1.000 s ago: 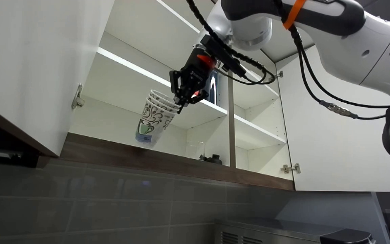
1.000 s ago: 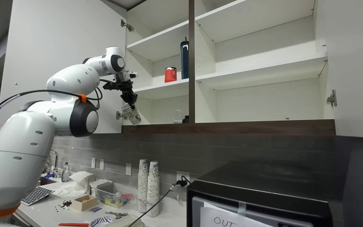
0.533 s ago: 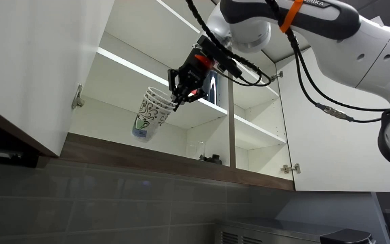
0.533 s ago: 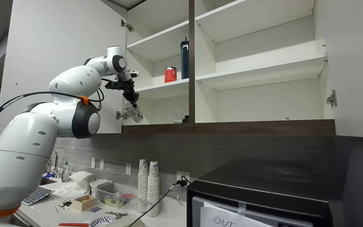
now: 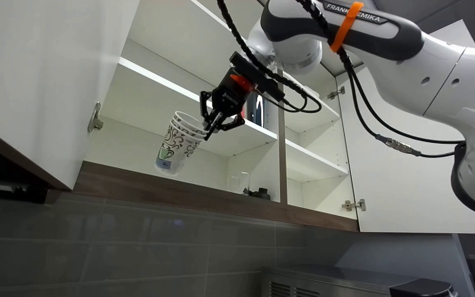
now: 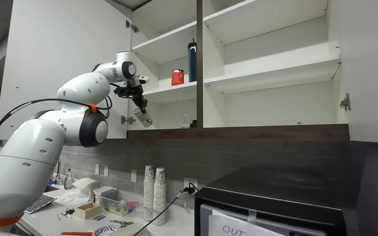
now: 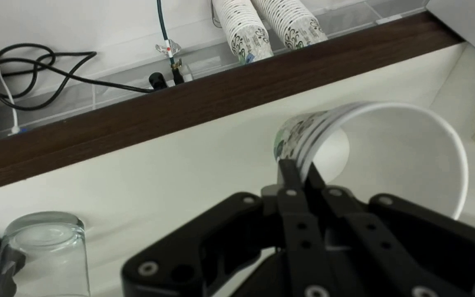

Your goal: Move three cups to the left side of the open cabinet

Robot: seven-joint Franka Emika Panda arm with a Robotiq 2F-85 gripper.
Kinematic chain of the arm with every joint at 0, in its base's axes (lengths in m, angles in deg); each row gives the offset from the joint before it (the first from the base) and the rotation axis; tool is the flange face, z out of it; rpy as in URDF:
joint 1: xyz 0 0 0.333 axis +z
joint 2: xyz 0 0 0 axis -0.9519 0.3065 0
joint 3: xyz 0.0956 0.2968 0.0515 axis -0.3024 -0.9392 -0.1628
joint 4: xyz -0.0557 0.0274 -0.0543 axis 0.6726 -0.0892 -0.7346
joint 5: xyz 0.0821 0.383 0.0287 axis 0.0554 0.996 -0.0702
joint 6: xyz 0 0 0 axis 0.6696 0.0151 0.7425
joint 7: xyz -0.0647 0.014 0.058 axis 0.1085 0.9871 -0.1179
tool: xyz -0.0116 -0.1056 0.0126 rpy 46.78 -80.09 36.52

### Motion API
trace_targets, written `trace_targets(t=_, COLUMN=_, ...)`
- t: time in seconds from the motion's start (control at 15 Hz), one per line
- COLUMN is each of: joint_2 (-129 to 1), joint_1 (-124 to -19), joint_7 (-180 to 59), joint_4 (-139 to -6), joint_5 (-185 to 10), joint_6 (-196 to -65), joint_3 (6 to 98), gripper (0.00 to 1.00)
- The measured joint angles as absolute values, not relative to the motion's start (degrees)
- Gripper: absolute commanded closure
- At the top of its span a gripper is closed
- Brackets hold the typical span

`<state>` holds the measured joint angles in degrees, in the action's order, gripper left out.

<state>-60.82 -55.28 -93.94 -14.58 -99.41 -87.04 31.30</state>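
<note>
Evidently the carrying is well along but the placing is not: the nest of whitish tapered paper cups point(image 5: 178, 144), printed with dark swirls, hangs tilted, mouth upward, at the lower bay of the left compartment point(image 6: 176, 109), seemingly off the bottom board point(image 7: 171, 165). The black two-fingered gripper point(image 7: 302, 170) is clamped on its wall at the rim, one finger inside the mouth, one outside. Several rims show, perhaps three; the layers run together. If this nest is the three cups, I judge that levelling it, setting it down and letting go are what is left. If the count takes in the short red-orange cup point(image 6: 177, 78) and the tall dark blue-black cup point(image 6: 192, 62), both stand upright on the middle shelf point(image 6: 172, 94) of that compartment, so their part looks done. Those two are smooth and cylindrical, the taller one glossy; the thin paper should give under a squeeze.

Around them, the large white wall cabinet point(image 6: 276, 103) has plain shelves, flat doors point(image 6: 64, 42) standing open and small metal hinges point(image 5: 95, 118). A brown wood-grain strip point(image 6: 267, 132) edges its base. On the bottom board stands a clear drinking glass point(image 7: 45, 264), near a dark object point(image 5: 261, 194) I cannot name. Below are grey wall tiles point(image 5: 151, 258) with pale joints and, on the white counter point(image 6: 179, 226), tall ribbed columns of similar paper cups point(image 6: 159, 200).
</note>
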Motion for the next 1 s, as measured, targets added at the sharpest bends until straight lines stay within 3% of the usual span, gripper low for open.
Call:
trace_targets(t=0.47, joint_2=-59.4, joint_1=-58.5, joint_7=-109.7, joint_4=-12.2, joint_5=-96.8, joint_6=-86.6, joint_3=32.3, gripper=0.99)
trace_targets(t=0.53, joint_2=-59.2, joint_1=-58.9, joint_7=-111.5, joint_4=-12.0, joint_5=-95.4, joint_6=-86.2, joint_3=32.2, gripper=0.94)
trace_targets(t=1.0, joint_2=-58.6, joint_1=-60.2, joint_7=-115.5, joint_4=-11.4, joint_5=-91.3, joint_6=-85.5, joint_3=31.8, gripper=0.99)
